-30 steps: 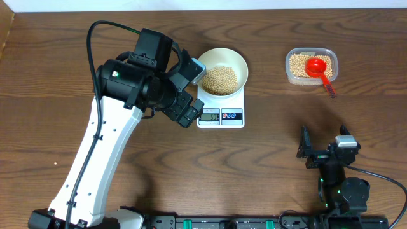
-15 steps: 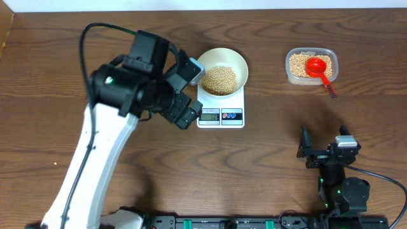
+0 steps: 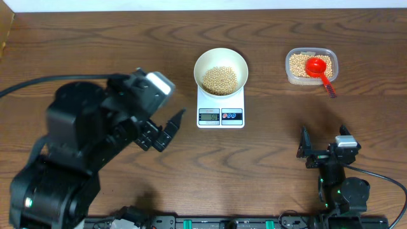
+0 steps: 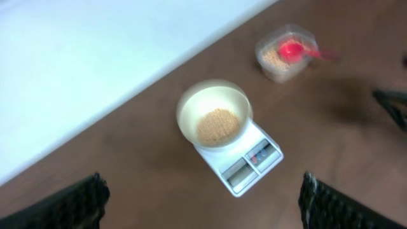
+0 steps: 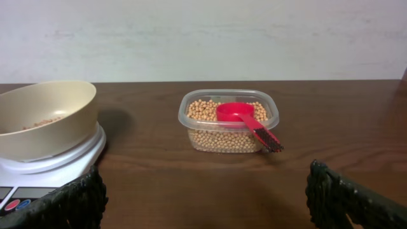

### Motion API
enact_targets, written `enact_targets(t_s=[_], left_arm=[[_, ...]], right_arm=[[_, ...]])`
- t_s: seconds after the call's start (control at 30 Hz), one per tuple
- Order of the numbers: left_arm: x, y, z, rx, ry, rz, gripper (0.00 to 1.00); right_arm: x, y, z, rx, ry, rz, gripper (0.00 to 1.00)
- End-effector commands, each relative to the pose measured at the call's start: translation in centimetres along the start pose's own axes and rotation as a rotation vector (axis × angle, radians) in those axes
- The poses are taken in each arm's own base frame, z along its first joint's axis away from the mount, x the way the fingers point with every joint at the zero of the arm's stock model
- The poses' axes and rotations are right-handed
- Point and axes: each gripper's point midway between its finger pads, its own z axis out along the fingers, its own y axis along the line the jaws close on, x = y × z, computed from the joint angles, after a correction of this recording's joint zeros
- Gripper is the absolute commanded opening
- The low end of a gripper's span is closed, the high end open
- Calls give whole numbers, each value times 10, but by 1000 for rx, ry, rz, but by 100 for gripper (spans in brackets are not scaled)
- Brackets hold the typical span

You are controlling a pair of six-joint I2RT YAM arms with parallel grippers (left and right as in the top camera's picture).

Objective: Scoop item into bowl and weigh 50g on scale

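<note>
The white bowl [image 3: 197, 67] stands on the small white scale [image 3: 220, 105] at the back centre and holds a layer of tan beans [image 3: 219, 79]. High over the table, front left of the scale, my left gripper [image 3: 166, 131] is open and empty. Its wrist view looks down on the bowl [image 4: 189, 103], the beans [image 4: 218, 125] and the scale [image 4: 253, 166] between the spread fingers [image 4: 76, 205]. Low at the front right, my right gripper [image 3: 324, 137] is open and empty, facing the tub of beans.
A clear plastic tub [image 3: 291, 75] of beans stands at the back right. A red scoop [image 3: 317, 65] lies in it, handle hanging over the near rim. The right wrist view shows the tub [image 5: 229, 137] and the scoop [image 5: 236, 112] straight ahead. A pale wall runs behind the table.
My left arm has drawn back from beside the bowl and scale toward the front left and risen. The bowl, scale, tub and right arm have not moved.
</note>
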Motion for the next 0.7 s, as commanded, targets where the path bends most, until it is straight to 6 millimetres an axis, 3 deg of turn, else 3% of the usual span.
enact_targets(t_s=[0.0,0.17,0.37,0.67], left_arm=[[3,16,-9,-97,-58,-14,98],[1,32,-21,-208,-186,-4,98],[16,59,-27,-366,-297,-46,98],[61,93,-43,-610,-424,-165,98]], right_arm=[[1,3,0,-11,0,-12,99],[1,3,0,-11,0,-12,99],[1,3,0,-11,0,-12,99],[1,3,0,-11,0,-12,99]])
